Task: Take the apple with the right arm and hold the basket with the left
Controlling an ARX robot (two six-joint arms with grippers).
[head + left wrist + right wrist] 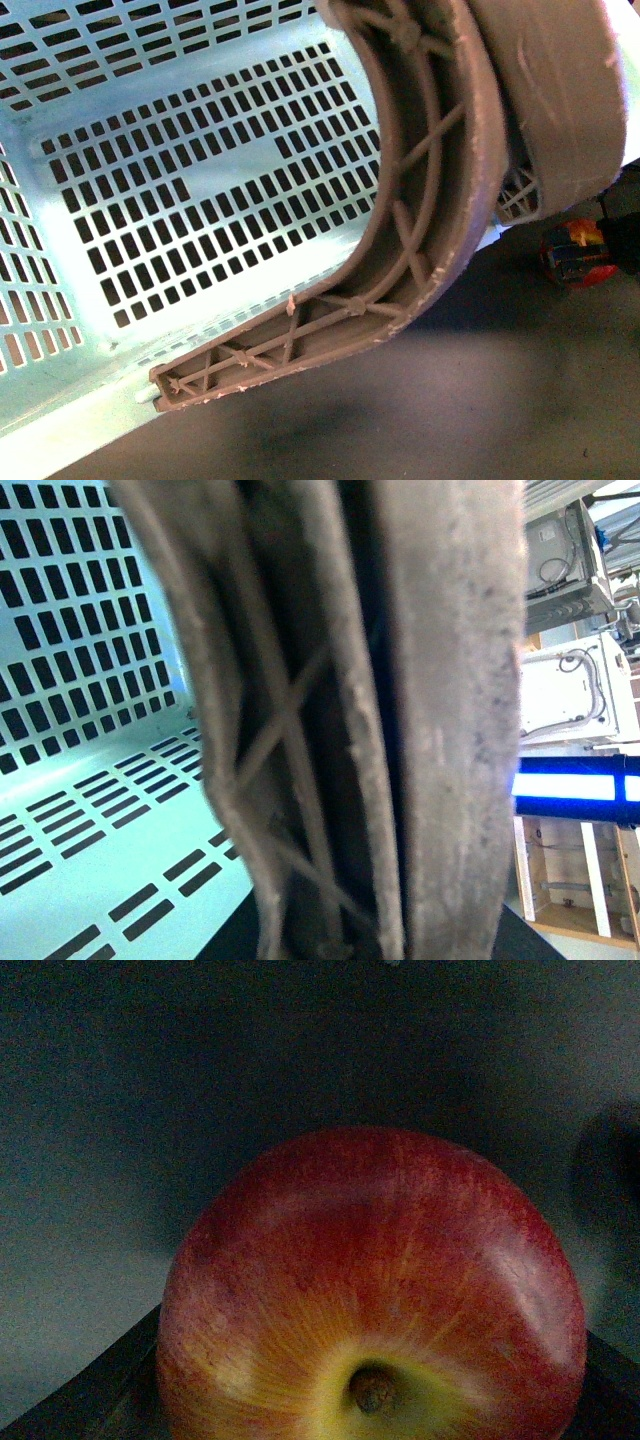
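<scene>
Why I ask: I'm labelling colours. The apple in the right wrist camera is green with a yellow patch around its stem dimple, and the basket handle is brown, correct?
No. The apple is red, not green; the right wrist view shows it. The yellow patch around its stem dimple and the brown basket handle are as you said.

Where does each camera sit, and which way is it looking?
Front view: on the body between the arms, facing forward into the basket and its handle; apple far right; no arm clearly shows.
Left wrist view: on the left wrist, pressed close to the handle; no fingers show.
Right wrist view: on the right wrist, close on the apple, dark fingers flanking it.
Shared: front and left wrist see basket and handle; front and right wrist, the apple.
</scene>
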